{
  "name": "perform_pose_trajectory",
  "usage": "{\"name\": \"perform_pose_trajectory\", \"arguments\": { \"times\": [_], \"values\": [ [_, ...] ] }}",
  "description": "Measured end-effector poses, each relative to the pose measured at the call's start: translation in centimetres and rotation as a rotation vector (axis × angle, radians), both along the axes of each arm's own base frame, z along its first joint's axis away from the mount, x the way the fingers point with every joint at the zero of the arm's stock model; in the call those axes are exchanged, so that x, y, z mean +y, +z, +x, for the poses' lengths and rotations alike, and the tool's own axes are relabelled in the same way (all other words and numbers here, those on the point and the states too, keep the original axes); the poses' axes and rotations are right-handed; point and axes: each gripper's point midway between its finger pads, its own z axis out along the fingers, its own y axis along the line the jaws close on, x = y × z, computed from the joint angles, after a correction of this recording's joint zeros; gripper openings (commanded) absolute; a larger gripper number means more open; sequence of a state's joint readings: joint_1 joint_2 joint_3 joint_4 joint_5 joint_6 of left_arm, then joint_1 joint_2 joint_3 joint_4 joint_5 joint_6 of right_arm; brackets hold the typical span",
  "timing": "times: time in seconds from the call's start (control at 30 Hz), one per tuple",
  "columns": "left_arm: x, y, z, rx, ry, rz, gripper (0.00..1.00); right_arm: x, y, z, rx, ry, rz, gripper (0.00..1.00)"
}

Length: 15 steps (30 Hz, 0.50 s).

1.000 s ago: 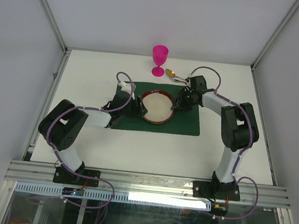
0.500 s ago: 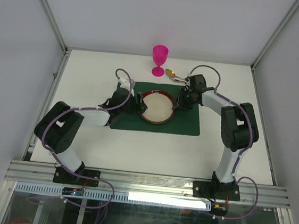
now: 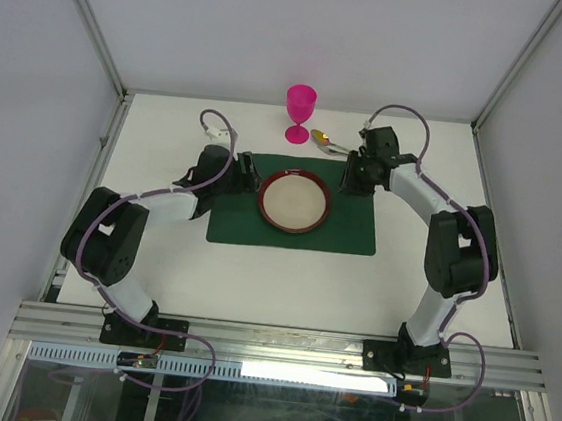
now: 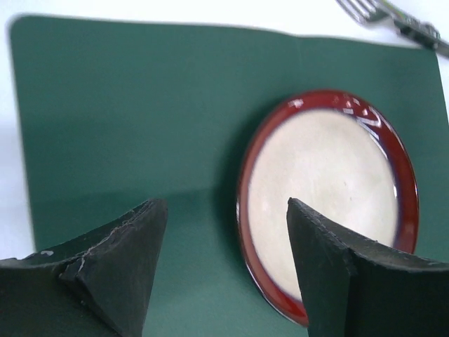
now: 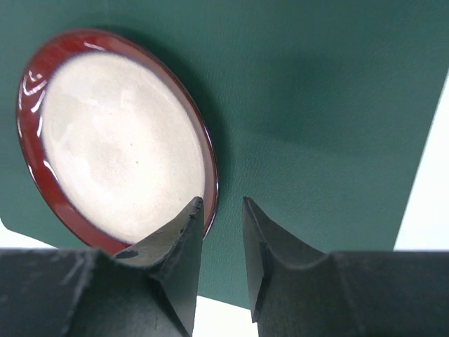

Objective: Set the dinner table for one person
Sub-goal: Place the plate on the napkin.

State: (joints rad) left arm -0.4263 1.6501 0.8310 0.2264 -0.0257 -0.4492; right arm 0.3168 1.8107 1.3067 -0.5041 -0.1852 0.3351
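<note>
Toward 12 o'clock on the white dinner table (image 3: 254,278), find a dark green placemat (image 3: 349,233) laid flat and square to the near edge, probably to mark out the single place. See at its middle a red-rimmed cream plate (image 3: 295,202), resting flat, likely meant as the anchor for everything else. Look beyond the mat at 12 o'clock for a pink goblet (image 3: 299,112) standing upright. Look at 1 o'clock of the plate for a gold spoon (image 3: 321,137) and a fork (image 4: 393,17) lying on bare tabletop just past the mat's far edge, apparently parked there and not yet set beside the plate. Find the left gripper (image 4: 224,207) at 10 o'clock of the plate, with jaws spread wide on nothing, hung over the mat beside the rim. Find the right gripper (image 5: 221,203) at 2 o'clock of the plate, with jaws only narrowly apart and nothing between them, close to the cutlery and so judged well placed for reaching it. Judge the setting partly done: mat and plate in place, cutlery and goblet perhaps awaiting final spots. Expect nothing from writing: no brand, label or lettering readable anywhere.
</note>
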Motion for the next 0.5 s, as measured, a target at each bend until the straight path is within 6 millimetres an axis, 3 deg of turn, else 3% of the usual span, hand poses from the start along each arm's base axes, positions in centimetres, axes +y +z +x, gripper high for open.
{"name": "perform_pose_trajectory", "arguments": {
  "times": [0.23, 0.5],
  "values": [
    [2.6, 2.0, 2.7, -0.049, 0.056, 0.003, 0.71, -0.9, 1.7, 1.5, -0.082, -0.014, -0.03, 0.3],
    [3.6, 2.5, 3.9, -0.054, 0.048, -0.003, 0.72, -1.4, 2.2, 2.7, -0.133, -0.037, -0.043, 0.3]
  ]
}}
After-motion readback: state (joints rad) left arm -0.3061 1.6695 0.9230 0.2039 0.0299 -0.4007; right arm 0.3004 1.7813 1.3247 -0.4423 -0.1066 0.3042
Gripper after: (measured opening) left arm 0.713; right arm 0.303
